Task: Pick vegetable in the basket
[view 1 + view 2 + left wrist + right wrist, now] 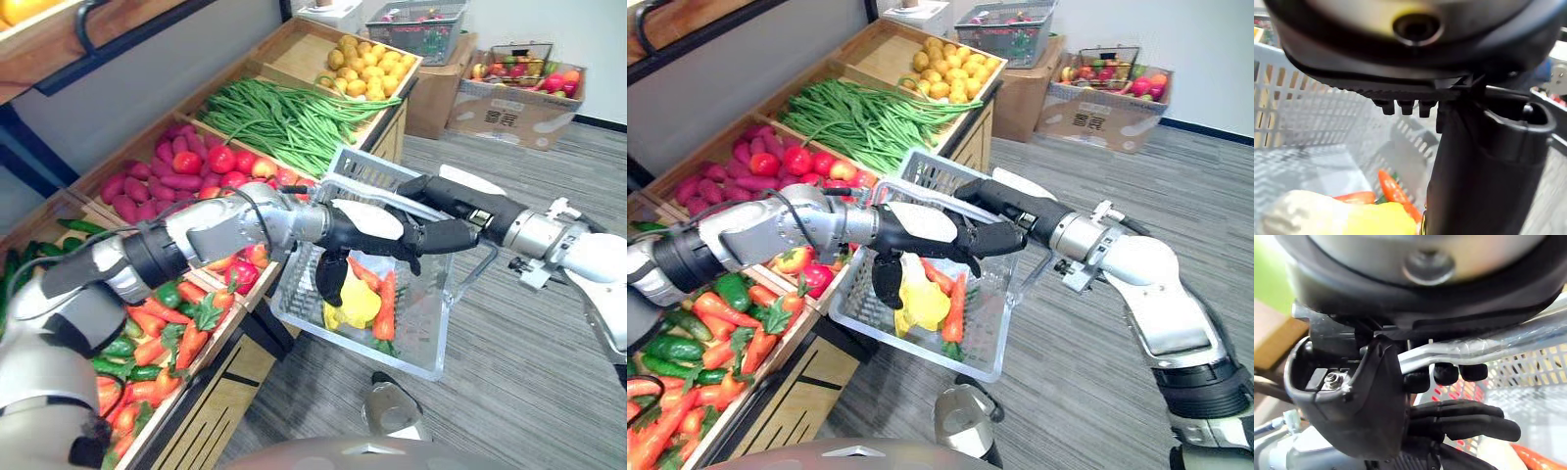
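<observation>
In the left eye view we see the left hand [367, 227] reaching in from the left over the basket [364, 168]. Its fingers stretch straight toward the right hand [439, 194] and its thumb hangs down, so we read it as released. The yellow vegetable [359, 305] sits inside the basket directly under that palm, just right of the thumb; we cannot tell whether the thumb touches it. Its long axis runs roughly upright, leaning a little, with the upper end toward the palm and the lower end toward the basket floor. Just right of it a carrot [385, 308] also stands nearly upright, its green top down at the near end. The right eye view gives the same layout, the vegetable close under the palm. In the left wrist view the thumb [1474, 186] hangs beside the yellow vegetable, and carrots [1393, 188] lie past it near the mesh wall. In the right wrist view the right hand's fingers [1445, 373] are curled round the basket's metal handle [1474, 348], grasping it. We judge the step to be letting the vegetable go into the basket. To do it well we would hold the basket level with the right hand. We would then lift the left hand straight up so the thumb clears vegetable and handle without tipping either, and swing left toward the produce shelf [211, 406].
</observation>
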Robot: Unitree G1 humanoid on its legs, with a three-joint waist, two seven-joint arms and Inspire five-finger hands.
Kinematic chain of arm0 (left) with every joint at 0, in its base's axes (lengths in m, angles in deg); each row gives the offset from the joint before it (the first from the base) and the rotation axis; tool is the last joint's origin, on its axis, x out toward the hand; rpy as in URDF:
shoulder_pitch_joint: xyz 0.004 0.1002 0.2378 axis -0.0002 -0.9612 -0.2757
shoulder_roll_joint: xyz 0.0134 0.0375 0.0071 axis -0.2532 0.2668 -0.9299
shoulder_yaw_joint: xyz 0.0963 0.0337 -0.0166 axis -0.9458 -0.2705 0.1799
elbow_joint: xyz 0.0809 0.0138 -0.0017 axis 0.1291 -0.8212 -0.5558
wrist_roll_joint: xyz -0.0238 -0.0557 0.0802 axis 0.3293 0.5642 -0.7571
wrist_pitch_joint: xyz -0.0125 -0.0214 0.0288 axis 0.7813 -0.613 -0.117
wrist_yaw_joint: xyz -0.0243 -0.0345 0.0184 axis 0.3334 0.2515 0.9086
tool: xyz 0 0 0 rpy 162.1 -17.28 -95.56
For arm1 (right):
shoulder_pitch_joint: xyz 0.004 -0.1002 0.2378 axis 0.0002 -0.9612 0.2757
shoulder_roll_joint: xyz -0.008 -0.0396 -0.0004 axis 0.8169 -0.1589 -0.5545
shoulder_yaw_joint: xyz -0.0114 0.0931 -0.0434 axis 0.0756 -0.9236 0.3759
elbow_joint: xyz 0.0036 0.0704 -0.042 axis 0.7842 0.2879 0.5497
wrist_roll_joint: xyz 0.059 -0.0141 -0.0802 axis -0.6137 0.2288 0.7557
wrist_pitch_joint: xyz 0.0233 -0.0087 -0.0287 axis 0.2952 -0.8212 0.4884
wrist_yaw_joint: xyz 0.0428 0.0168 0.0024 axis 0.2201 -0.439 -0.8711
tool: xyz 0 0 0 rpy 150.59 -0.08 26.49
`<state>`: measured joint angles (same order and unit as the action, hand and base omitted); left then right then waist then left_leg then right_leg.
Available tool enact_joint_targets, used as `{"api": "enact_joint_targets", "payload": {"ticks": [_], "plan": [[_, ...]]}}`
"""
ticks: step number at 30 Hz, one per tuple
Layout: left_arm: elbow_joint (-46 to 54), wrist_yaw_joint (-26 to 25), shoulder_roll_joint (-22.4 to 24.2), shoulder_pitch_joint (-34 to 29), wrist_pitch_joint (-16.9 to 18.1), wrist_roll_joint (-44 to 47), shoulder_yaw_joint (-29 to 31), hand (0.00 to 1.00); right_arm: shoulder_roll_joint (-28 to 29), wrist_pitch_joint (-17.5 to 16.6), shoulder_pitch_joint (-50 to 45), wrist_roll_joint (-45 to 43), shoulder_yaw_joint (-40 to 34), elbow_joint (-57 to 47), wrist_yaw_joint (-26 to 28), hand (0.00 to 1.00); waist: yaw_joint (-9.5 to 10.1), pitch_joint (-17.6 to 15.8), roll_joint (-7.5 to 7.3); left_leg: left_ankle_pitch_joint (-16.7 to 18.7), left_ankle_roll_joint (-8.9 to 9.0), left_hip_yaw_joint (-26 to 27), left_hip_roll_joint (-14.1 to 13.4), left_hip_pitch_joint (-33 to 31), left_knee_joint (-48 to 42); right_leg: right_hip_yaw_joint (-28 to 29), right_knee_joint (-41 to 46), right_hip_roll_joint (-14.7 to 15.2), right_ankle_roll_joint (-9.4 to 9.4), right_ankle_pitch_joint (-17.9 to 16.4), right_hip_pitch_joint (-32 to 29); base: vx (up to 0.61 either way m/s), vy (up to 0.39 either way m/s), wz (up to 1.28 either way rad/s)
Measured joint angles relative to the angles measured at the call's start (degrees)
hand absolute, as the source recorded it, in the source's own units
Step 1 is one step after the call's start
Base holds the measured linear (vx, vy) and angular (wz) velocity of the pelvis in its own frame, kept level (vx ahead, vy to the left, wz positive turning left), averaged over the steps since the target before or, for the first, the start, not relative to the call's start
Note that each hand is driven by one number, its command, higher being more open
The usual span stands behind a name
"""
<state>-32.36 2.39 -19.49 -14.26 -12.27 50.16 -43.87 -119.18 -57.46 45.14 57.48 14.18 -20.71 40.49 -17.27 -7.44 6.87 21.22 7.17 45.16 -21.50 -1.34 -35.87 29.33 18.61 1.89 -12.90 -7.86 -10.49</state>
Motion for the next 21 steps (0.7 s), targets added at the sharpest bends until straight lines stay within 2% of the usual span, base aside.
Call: {"api": "enact_joint_targets", "payload": {"ticks": [3,5,7,9,14,17,21], "plan": [[3.27,-0.46,-1.43,-6.64,-0.01,0.15,0.7,1.0,-0.25,-0.02,-2.34,0.1,2.0,-0.83,1.03,0.0,2.46,0.01,-0.02,-0.59,-0.69,-2.36,0.85,-0.43,0.52,-2.22,-0.93,1.06,0.01,0.01,1.62,-0.03,-0.003,0.38],[6.08,0.66,-2.8,-9.84,-0.03,0.24,0.67,1.0,-0.11,-0.02,-5.22,0.14,2.31,-2.16,2.16,0.0,3.06,0.06,-0.1,-0.78,-0.99,-3.64,1.54,-1.12,0.86,-3.42,-1.47,1.91,0.02,0.03,2.13,-0.02,0.008,0.46],[10.94,2.24,-5.68,-13.79,-0.03,0.25,0.71,1.0,0.74,-0.04,-7.54,0.26,2.57,-3.38,4.0,0.0,3.1,0.24,-0.5,-1.28,-1.8,-5.64,2.92,-2.33,1.27,-5.33,-2.18,3.45,-0.12,0.2,2.68,-0.02,0.019,0.49],[13.05,3.19,-7.15,-15.17,-0.06,1.58,0.83,1.0,1.53,-0.46,-8.5,0.24,2.46,-3.54,4.12,0.0,3.16,0.69,-1.26,-1.86,-2.33,-6.88,4.06,-2.55,2.07,-6.47,-3.1,4.59,-0.34,0.49,3.69,-0.02,0.021,0.36],[20.22,4.99,-7.09,-21.9,0.77,4.73,1.45,1.0,7.98,-1.4,-10.16,0.08,0.04,-3.51,1.71,0.0,3.34,2.59,-3.28,-4.43,-3.72,-12.31,7.42,-4.99,5.02,-12.42,-5.93,7.57,-0.25,1.71,5.91,-0.02,-0.001,0.62],[20.82,4.91,-7.74,-25.89,1.1,4.71,6.62,1.0,10.64,-2.3,-12.82,0.06,-0.93,-3.48,0.6,0.0,4.64,3.39,-4.23,-6.77,-4.2,-15.28,9.5,-5.52,7.8,-16.14,-7.1,9.01,-0.18,2.37,7.36,-0.02,-0.014,0.65],[23.21,4.31,-14.01,-35.15,0.95,4.69,17.82,1.0,12.83,-3.12,-16.66,0.14,-2.69,-3.41,0.13,0.0,4.92,4.77,-5.83,-11.39,-4.17,-18.95,13.02,-5.63,14.51,-20.82,-9.06,10.79,0.64,2.99,8.71,-0.03,-0.044,0.55]]}}
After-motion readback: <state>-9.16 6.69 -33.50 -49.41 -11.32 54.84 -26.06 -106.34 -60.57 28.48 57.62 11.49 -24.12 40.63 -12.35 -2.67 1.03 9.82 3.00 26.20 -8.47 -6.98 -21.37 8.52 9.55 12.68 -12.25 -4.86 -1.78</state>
